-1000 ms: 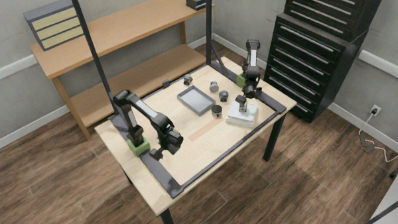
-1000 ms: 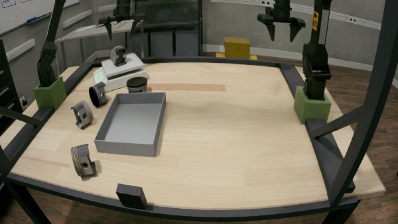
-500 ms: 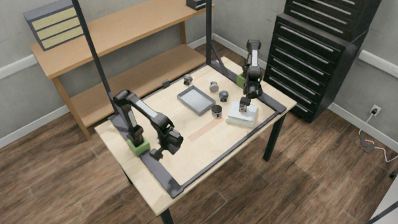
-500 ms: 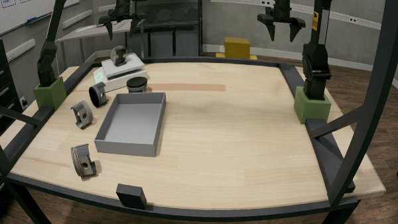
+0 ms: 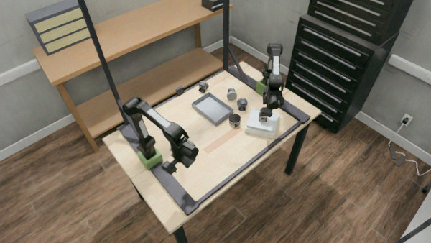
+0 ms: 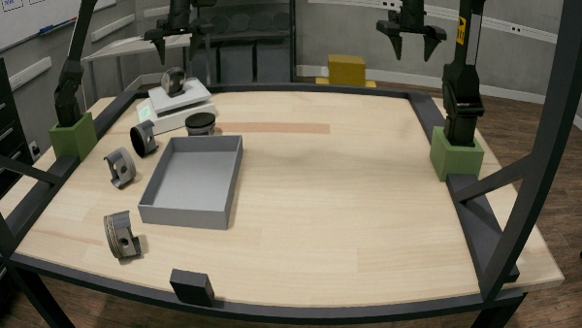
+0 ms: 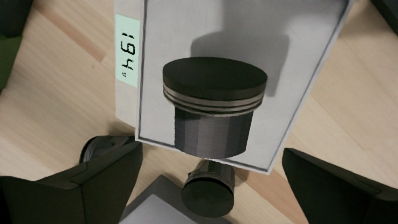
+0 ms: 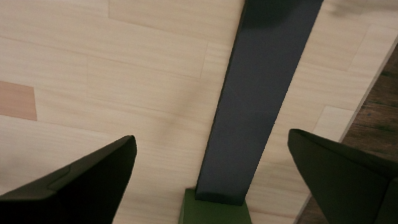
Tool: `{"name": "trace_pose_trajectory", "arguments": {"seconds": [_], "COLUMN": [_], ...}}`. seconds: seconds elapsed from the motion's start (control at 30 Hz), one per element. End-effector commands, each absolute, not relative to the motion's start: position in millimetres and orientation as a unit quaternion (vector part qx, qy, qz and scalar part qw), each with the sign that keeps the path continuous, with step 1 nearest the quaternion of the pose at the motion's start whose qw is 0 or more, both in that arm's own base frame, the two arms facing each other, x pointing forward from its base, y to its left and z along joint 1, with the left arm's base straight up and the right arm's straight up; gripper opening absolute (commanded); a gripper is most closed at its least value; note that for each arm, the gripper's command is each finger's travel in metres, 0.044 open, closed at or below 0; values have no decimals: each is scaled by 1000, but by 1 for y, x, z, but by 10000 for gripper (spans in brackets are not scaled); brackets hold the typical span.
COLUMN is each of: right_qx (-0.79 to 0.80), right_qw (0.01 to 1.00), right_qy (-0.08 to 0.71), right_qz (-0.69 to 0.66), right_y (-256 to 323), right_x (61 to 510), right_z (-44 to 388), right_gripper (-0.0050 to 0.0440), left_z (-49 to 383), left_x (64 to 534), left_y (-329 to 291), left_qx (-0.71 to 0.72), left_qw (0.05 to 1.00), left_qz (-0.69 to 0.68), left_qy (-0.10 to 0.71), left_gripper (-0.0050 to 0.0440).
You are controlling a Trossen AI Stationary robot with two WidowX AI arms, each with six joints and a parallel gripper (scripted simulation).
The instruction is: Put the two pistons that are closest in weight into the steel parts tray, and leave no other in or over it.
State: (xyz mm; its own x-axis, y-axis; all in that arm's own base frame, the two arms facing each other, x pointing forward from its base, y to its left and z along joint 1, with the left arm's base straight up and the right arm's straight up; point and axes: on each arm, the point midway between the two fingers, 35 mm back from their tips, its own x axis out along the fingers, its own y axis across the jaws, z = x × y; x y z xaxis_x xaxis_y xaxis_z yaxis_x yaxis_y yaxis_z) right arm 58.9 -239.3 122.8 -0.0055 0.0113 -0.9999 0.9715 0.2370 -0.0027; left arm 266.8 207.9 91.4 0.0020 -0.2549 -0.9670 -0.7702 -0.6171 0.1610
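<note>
Nearest, by the middle of the table's (image 5: 188,133) (image 6: 339,204) (image 7: 65,105) (image 8: 150,90) near edge, sits a small black block (image 5: 179,90) (image 6: 191,287). Toward the near left corner a grey metal piston (image 5: 203,86) (image 6: 123,235) lies on its side; two more, a pale grey piston (image 5: 231,94) (image 6: 121,167) and a dark-faced piston (image 5: 242,104) (image 6: 144,138) (image 7: 100,147), line up toward the far left corner. Beside them lies the grey steel tray (image 5: 205,116) (image 6: 184,216) (image 7: 162,185) — all five pistons are outside it. An upright black-topped piston (image 5: 234,120) (image 6: 200,123) (image 7: 207,195) comes next, then a white scale (image 5: 251,131) (image 6: 165,123) (image 7: 155,30) bearing a ringed piston (image 5: 263,118) (image 6: 174,82) (image 7: 212,95). My left gripper (image 5: 265,112) (image 6: 178,53) (image 7: 213,152) is above it, released; my right gripper (image 5: 172,169) (image 6: 412,50) (image 8: 211,139) is spread too, holding nothing. Beyond the far edge stands a yellow block (image 6: 346,69) — the top view instead shows a wooden shelf unit (image 5: 126,36). Only my left wrist view makes the display legible: 194.

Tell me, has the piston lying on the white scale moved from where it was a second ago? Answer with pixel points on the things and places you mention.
No, the piston (image 6: 176,81) (image 7: 214,131) looks unmoved, in the same spot on the scale's plate (image 6: 194,92) (image 7: 280,107).
</note>
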Motion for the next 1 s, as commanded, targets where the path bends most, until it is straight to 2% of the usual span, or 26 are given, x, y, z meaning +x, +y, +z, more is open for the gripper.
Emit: {"name": "trace_pose_trajectory", "arguments": {"seconds": [0.0,0.97], "right_qx": [430,430], "right_qw": [563,563], "right_qy": [552,552], "right_qz": [-439,-439], "right_y": [-244,-244], "right_x": [61,61], "right_z": [131,131], "right_gripper": [400,400], "left_z": [95,48], "left_x": [269,269], "left_y": [204,194], "left_qx": [-679,-676], "left_qw": [227,220], "left_qz": [591,593], "left_qy": [372,378], "left_gripper": [378,378]}}
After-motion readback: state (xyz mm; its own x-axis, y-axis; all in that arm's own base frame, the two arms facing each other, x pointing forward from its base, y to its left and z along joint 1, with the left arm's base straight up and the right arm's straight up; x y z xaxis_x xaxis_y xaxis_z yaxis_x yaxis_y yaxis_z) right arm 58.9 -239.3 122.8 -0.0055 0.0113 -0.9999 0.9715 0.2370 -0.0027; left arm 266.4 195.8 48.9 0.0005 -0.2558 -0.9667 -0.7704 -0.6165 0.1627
